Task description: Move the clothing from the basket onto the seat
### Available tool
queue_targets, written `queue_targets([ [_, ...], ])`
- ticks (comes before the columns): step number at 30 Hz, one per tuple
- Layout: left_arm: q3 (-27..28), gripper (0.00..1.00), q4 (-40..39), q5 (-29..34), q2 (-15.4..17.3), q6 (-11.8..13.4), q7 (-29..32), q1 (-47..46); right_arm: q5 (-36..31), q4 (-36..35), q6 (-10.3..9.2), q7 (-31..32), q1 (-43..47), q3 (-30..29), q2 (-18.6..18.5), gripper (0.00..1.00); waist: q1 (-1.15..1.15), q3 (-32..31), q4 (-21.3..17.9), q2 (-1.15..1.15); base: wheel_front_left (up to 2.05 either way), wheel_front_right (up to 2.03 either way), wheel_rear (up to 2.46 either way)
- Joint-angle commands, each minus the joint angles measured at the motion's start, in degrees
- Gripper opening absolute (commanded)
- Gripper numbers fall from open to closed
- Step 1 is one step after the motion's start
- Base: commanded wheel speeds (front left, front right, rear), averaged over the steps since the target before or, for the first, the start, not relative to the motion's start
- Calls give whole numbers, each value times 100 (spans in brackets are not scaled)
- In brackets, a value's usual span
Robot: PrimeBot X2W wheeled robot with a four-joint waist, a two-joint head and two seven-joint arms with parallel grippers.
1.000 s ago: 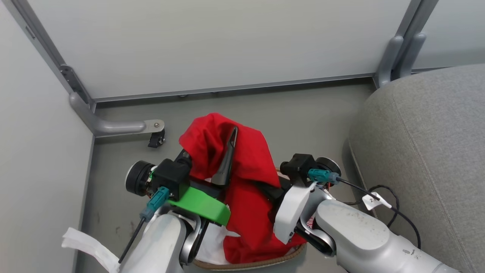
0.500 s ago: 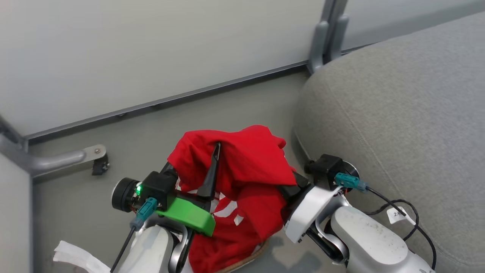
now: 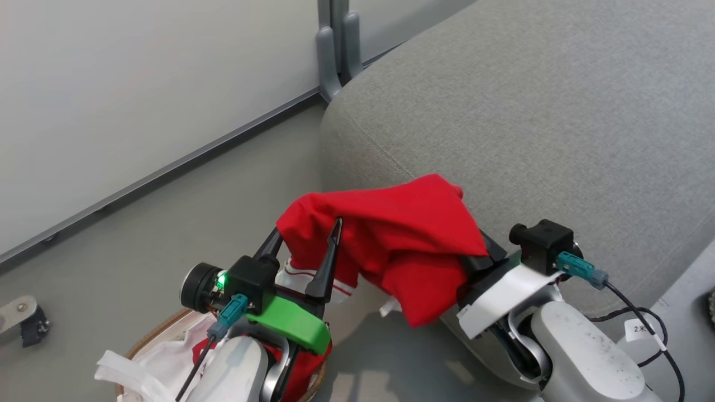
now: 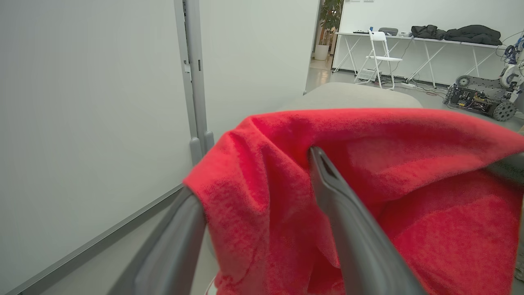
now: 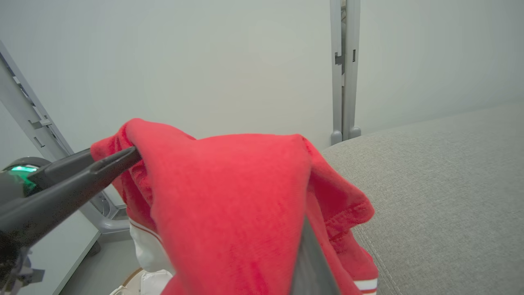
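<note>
- basket (image 3: 146, 341) nearest, lower left on the floor (image 3: 195, 223), white lining (image 3: 167, 357) and some red cloth inside
- left gripper (image 3: 307, 234) spread wide, pinching nothing; garment (image 3: 402, 223) only draped over its two fingers
- right gripper (image 3: 480, 254) clamped on the garment's other end, tips buried in cloth
- garment hangs in the air between both grippers, clear of the basket, right part over the seat (image 3: 530, 111) front edge
- grey seat beyond, then pale wall (image 3: 139, 84)

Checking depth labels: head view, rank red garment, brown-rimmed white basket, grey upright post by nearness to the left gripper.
1. Soft red garment, draped on the left gripper.
2. Brown-rimmed white basket, below, lower left.
3. Grey upright post, top, at the wall.
</note>
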Motion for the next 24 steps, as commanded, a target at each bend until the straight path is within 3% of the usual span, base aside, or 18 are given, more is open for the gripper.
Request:
queue_targets([
  [1, -39, 100, 37, -36, 66, -15, 3, -64, -124, -129, -3, -29, 98, -138, 18, 0, 0, 155, -330, 0, 0, 0, 0],
  [6, -207, 100, 10, -76, 172, -15, 3, -158, -375, -441, -4, -29, 179, -797, -71, 0, 0, 341, -353, 0, 0, 0, 0],
  [11, -243, 100, -92, -79, 298, -16, 3, -204, -611, -516, -4, -29, -315, -1241, -357, 0, 0, 663, -356, 0, 0, 0, 0],
  [19, -175, 100, -427, 101, 688, -16, 3, -492, -876, -42, -4, -29, -2089, -1381, -761, 0, 0, 1632, -349, 0, 0, 0, 0],
  [24, -444, 100, -692, 201, 918, -16, 3, -914, -1304, 563, -6, -29, -3208, -1781, -1041, 0, 0, 2401, -64, 0, 0, 0, 0],
])
